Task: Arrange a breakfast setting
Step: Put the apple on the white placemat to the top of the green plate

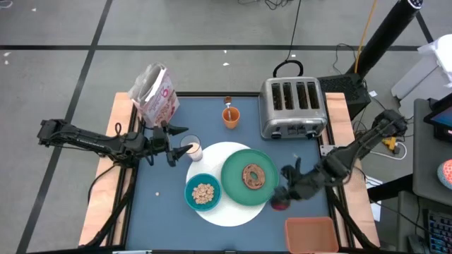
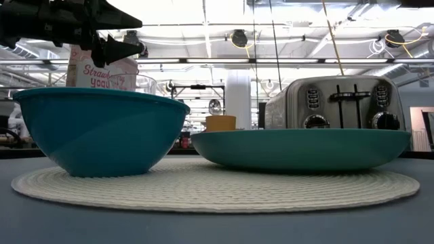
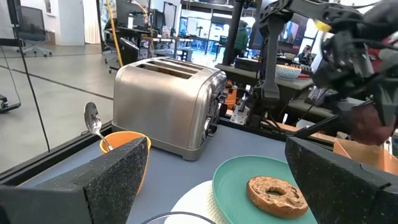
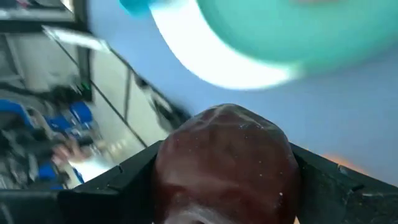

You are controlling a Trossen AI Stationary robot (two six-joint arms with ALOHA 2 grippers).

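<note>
Nearest the front edge of the worktop [image 1: 240,236], the right claw [image 1: 282,199] pinches the dark-red fruit [image 1: 280,204] just beside the green plate [image 1: 233,176], which carries the ring bread [image 1: 253,176] on the white mat [image 1: 229,212] next to the teal bowl [image 1: 203,192]. Farther back, the left claw [image 1: 171,144] hangs spread above and beside the milk glass [image 1: 191,150]. Beyond stand the orange cup [image 1: 231,116] and toaster [image 1: 292,107].
</note>
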